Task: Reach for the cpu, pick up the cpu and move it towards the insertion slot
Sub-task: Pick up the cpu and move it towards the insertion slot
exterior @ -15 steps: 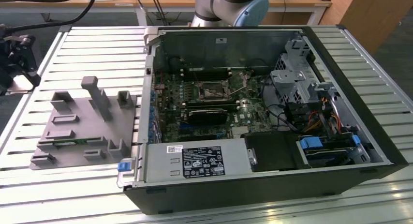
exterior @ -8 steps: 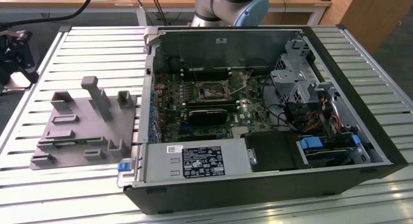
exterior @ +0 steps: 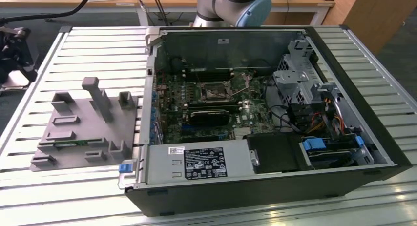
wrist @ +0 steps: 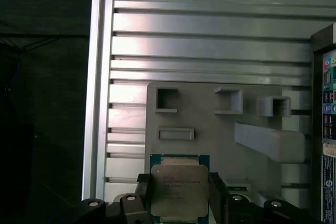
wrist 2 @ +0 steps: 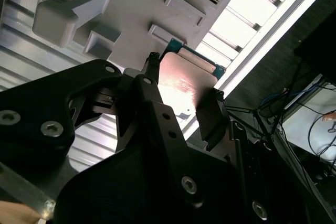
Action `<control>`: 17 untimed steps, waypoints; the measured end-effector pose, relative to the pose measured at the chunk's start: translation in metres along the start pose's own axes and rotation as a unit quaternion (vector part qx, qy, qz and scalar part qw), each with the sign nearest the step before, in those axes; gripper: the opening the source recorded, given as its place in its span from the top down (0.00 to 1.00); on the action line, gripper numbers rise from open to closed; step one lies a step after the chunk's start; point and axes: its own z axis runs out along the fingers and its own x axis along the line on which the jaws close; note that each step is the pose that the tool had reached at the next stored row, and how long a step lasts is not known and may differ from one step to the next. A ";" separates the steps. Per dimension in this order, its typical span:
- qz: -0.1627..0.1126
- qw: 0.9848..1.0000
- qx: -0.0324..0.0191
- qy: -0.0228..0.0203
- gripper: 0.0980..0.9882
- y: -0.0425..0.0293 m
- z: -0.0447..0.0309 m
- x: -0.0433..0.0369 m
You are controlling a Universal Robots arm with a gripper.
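– Well, are those black fingers point(wrist: 143, 198) holding anything?
– Yes, they're clamped on two opposite edges of the small flat square silvery chip point(wrist: 179, 190), at the grey plastic fixture plate point(wrist: 210, 129) on the slatted metal table point(wrist: 210, 24).
– And the square dark socket with the shiny frame point(exterior: 214, 91)?
– Well apart, inside the open black computer case point(exterior: 260, 196) beside the plate.

Gripper point(wrist: 180, 190) jaws clamped inward

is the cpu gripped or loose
Gripped: in both wrist views the gripper clamps the cpu by opposite edges.
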 end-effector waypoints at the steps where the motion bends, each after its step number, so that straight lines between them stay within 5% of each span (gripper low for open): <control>1: 0.000 1.000 0.000 0.000 0.51 0.0000 -0.0005 0.0000; 17: 0.000 1.000 0.000 0.000 0.51 0.0006 -0.0110 0.0000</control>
